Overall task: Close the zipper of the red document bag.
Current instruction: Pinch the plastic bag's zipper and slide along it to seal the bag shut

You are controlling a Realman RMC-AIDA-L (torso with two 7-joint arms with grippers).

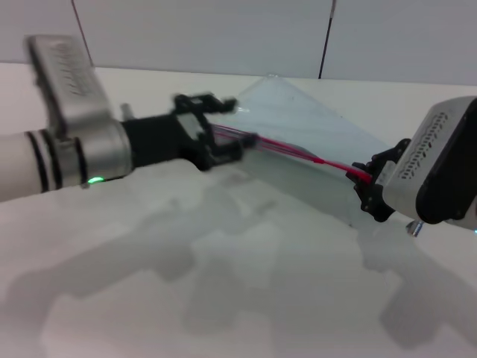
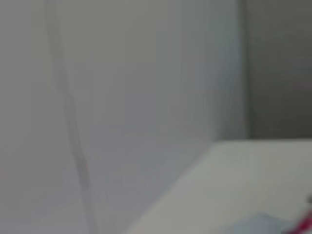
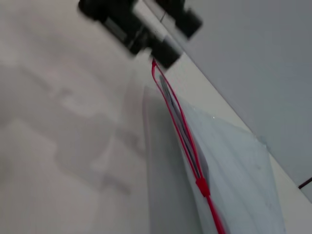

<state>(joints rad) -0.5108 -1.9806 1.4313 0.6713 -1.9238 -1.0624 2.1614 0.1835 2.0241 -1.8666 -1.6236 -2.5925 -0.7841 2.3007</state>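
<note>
Zipper [image 1: 298,151] tape, a thin red line, ran from the right end effector toward the open left one above the desk [image 1: 246,298], with the red document bag [image 1: 298,119] lifted off the surface and hanging tilted behind it toward twelve o'clock. The left end effector [image 1: 227,149] was open at the zipper's end at about nine o'clock of the bag, and the right end effector [image 1: 367,183] was clamped on the red strip at about four o'clock. In the right wrist view the two red tracks [image 3: 183,131] appeared parted along part of their length, with a small red slider [image 3: 202,185] sitting lower on the strip, so the closing was judged unfinished. For a clean pull, the tape should be kept straight and tensioned, one end anchored while the slider is drawn along the line. Open desk lay toward six o'clock; the wall [image 1: 223,37] stood near behind the bag.
</note>
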